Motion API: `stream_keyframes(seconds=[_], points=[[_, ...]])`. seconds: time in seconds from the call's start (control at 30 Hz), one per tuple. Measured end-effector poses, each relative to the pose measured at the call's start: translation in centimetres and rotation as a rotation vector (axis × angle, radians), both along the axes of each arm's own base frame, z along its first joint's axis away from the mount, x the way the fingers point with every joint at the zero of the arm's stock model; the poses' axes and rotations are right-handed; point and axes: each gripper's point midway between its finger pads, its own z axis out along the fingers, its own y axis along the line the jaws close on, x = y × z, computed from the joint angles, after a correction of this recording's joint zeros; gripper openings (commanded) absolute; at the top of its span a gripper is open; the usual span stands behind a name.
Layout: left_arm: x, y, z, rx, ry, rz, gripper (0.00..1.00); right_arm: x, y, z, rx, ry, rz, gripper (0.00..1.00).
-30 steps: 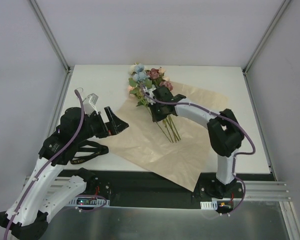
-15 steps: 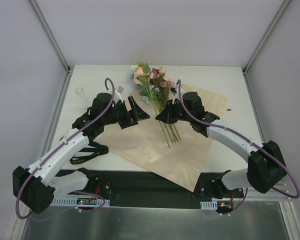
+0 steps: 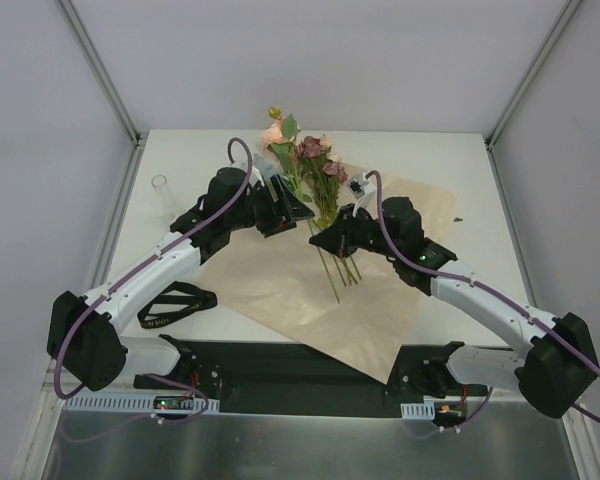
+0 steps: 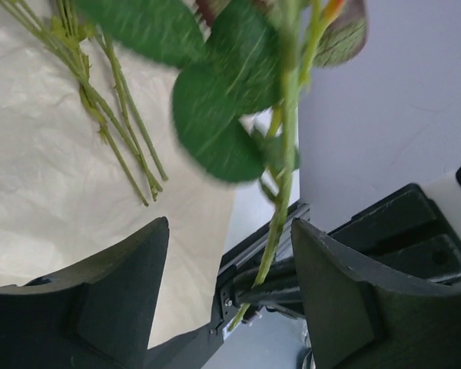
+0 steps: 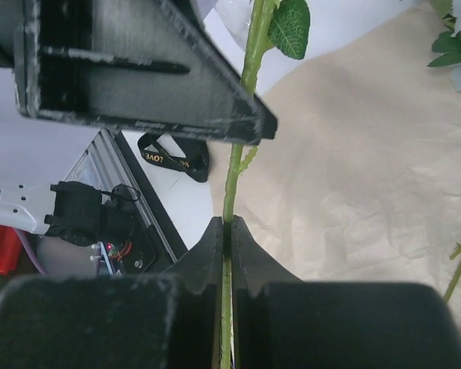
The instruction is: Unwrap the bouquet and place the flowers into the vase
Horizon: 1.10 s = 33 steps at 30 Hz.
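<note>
One green-stemmed artificial flower (image 5: 231, 184) is pinched tight in the right fingers (image 5: 203, 257) above the crinkled peach wrapping paper (image 3: 275, 285). The left fingers (image 4: 131, 269) gape around its stem, not gripping. The small clear glass vase (image 3: 161, 187) stands well apart, near the surface's left edge.

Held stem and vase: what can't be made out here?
- Flower of held stem: cut off by top edge, both wrist views.
- Its lower end: right wrist view, lost inside right gripper, runs off bottom edge.
- Left gripper touching it or not: left wrist view blurred; top view, gripper body hides it.
- Vase: top view, too faint for shape.
</note>
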Motion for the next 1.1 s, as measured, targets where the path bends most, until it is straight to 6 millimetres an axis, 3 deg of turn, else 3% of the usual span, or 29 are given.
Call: stream_keyframes(seconds=[0.13,0.23,0.27,0.33,0.43,0.47,0.57,0.63,0.7,0.8,0.9,1.03,1.1], points=[[0.6,-0.4,1.1,-0.015,-0.031,-0.001,0.47,-1.1,0.7,0.1,-0.010,-0.030,0.039,0.01],[0.8,-0.4,1.4,-0.018,-0.045,-0.001,0.29,-1.7,1.0,0.1,-0.021,-0.051,0.058,0.00],[0.8,-0.4,1.3,-0.016,-0.047,-0.002,0.13,-1.9,1.1,0.2,-0.025,-0.060,0.064,0.01],[0.8,-0.4,1.4,-0.010,-0.059,-0.007,0.00,-2.3,1.3,0.0,-0.039,-0.077,0.078,0.01],[0.6,-0.2,1.7,0.003,-0.083,-0.020,0.00,-2.7,1.4,-0.5,-0.076,-0.099,0.087,0.02],[0.3,-0.2,1.8,0.012,-0.092,-0.027,0.00,-2.8,1.5,-0.5,-0.082,-0.106,0.092,0.20],[0.1,0.5,2.5,0.063,-0.147,-0.043,0.00,-3.0,1.6,0.1,-0.101,-0.115,0.106,0.49],[0.4,1.6,3.9,0.125,-0.222,-0.029,0.00,-2.9,1.5,0.6,-0.115,-0.120,0.103,0.57],[0.8,3.2,6.4,0.202,-0.319,0.008,0.00,-2.5,1.0,0.9,-0.138,-0.133,0.082,0.62],[1.8,6.7,11.8,0.315,-0.492,0.117,0.00,-2.1,-0.5,0.7,-0.174,-0.131,0.047,0.64],[2.9,12.1,18.6,0.439,-0.684,0.307,0.00,-1.6,-2.4,0.8,-0.208,-0.140,0.001,0.66],[3.2,19.4,26.1,0.597,-0.840,0.579,0.00,-1.2,-4.0,1.0,-0.231,-0.149,-0.034,0.66],[3.2,22.3,29.0,0.666,-0.900,0.695,0.00,-1.2,-4.5,0.7,-0.242,-0.139,-0.041,0.66]])
